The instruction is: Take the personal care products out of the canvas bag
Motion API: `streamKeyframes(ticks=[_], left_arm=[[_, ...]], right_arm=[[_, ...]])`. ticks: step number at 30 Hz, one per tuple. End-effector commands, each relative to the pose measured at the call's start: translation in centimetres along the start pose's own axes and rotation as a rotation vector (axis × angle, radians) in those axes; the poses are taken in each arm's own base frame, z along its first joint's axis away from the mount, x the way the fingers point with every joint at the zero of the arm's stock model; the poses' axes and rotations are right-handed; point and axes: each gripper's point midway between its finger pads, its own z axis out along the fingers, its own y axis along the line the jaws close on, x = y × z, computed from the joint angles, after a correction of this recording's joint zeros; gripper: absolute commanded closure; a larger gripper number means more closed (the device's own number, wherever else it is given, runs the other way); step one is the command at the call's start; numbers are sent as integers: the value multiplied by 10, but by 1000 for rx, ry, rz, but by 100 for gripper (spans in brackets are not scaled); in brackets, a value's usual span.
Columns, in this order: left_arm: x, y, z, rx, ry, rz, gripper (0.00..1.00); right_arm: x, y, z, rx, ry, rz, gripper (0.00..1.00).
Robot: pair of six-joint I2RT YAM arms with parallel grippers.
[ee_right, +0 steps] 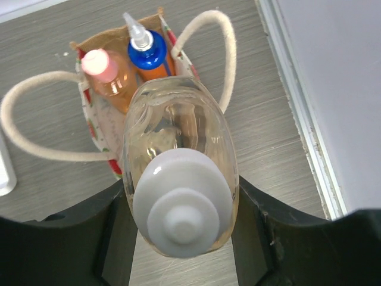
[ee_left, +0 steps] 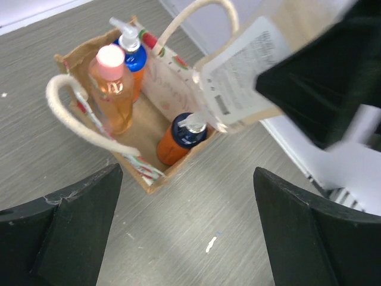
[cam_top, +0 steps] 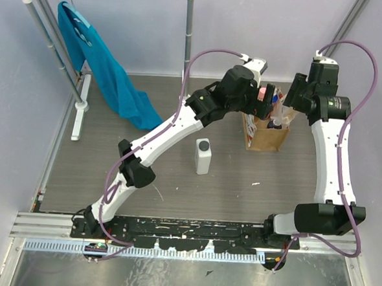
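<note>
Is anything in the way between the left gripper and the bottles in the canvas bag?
Partly. Seen from the open left gripper, the clear bottle held by the right gripper overlaps the pump of the orange bottle in the canvas bag. The pink-capped bottle looks unobstructed.

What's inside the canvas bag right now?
Three bottles are in the canvas bag: a pink-capped one, a blue-topped pump bottle and an orange one with a dark blue top. The clear bottle held by the right gripper covers one corner, so anything there is hidden.

We record a grey wood-grain worktop (cam_top: 111, 174). A white rectangular bottle with dark cap (cam_top: 203, 158) stands upright mid-surface. A tan boxy canvas bag with pale cord handles (cam_top: 267, 136) stands apart to its right. The lower end of a teal cloth garment (cam_top: 132, 104) rests at back left.
</note>
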Motion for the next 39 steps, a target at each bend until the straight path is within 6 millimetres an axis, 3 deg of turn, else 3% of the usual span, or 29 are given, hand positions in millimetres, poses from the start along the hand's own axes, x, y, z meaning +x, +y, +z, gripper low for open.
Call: streamKeyframes(ticks=[1,5,9,12,19,26,33,39], left_arm=[[17,35,8,-126,28,53,2],[12,64,-14,-275,12,57,1],[-2,86,-44,-394,-31,54,1],[-10,100,-67,-463,-55,43,1],[-21,114,-106,-501,-84,13,1],[-27,136,-139,-499,-101,-77,1],[-15,154,-152,-521,-80,-85,1],[-9,158,-127,-444,-30,-100,2]], right_arm=[[-83,24,-92,-221,-349,71,70],[-81,44,-123,-366,-331,30,70],[-56,58,-129,-426,-256,-7,70],[-24,75,-120,-486,-171,0,70],[72,132,-96,-531,-1,-66,71],[144,153,-61,-456,76,-99,73],[186,168,-33,-420,88,-108,73],[216,183,-24,-418,128,-148,72]])
